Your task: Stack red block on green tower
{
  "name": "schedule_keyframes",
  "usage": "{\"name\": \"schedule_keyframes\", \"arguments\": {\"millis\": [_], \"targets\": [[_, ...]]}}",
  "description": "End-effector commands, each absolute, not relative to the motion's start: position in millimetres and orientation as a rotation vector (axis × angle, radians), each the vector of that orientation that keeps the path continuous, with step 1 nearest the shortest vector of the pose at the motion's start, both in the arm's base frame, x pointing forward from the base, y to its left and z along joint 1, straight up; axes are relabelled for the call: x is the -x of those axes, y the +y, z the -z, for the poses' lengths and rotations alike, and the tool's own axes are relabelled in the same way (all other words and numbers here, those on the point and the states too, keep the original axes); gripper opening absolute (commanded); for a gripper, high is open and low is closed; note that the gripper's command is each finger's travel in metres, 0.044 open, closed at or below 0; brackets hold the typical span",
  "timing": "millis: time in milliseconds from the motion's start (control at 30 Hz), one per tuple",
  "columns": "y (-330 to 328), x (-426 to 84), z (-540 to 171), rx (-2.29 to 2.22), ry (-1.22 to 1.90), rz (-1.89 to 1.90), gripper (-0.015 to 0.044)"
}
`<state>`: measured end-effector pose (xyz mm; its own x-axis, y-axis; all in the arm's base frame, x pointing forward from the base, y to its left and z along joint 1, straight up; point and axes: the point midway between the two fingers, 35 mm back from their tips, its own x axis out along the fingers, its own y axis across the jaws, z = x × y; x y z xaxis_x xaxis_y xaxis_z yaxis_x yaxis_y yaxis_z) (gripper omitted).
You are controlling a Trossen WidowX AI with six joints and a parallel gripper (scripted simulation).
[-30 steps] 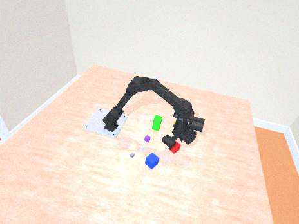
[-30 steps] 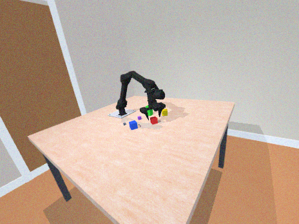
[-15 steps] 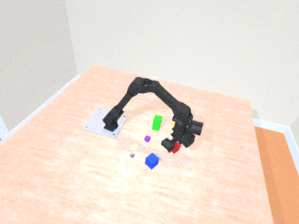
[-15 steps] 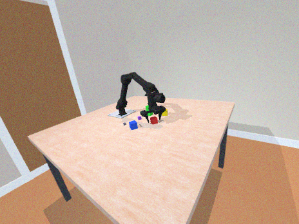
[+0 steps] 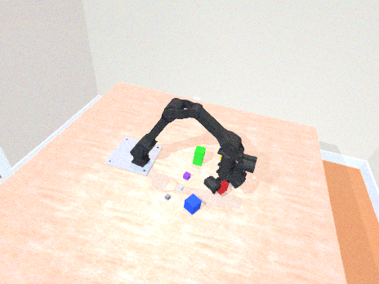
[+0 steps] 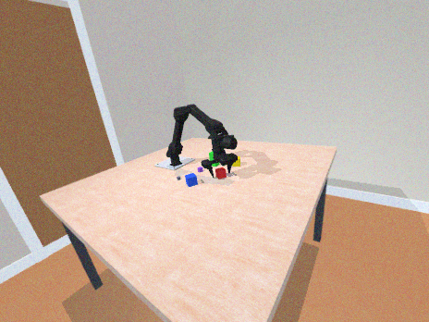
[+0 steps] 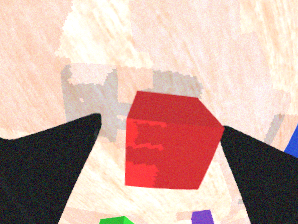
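Note:
The red block rests on the table. My gripper is open and low over it, with a finger on either side. In the wrist view the block appears between the fingertips, nearer the right one, its right corner meeting that fingertip in the picture; I cannot tell whether they touch. The green tower stands upright nearer the arm's base. It is partly hidden by the gripper in the exterior view, and only its top shows at the wrist view's bottom edge.
A blue block lies to the side of the red one. A small purple cube lies near the tower. A yellow block is behind the gripper. A small grey cube lies beyond the blue block.

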<state>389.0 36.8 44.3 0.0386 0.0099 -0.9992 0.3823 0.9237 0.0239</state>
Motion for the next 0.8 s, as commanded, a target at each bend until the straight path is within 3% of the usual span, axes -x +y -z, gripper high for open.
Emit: {"name": "schedule_keyframes", "arguments": {"millis": [0,100,400,667,767], "targets": [[36.2,-388.9,-43.3,-0.32,1.512,0.3,0.044],[36.2,-388.9,-44.2,-0.32,1.512,0.3,0.044],[36.2,-388.9,-44.2,-0.32,1.512,0.3,0.0204],[36.2,-388.9,-44.2,-0.32,1.512,0.3,0.015],[36.3,-388.9,-49.9,-0.32,1.512,0.3,0.0072]]}}
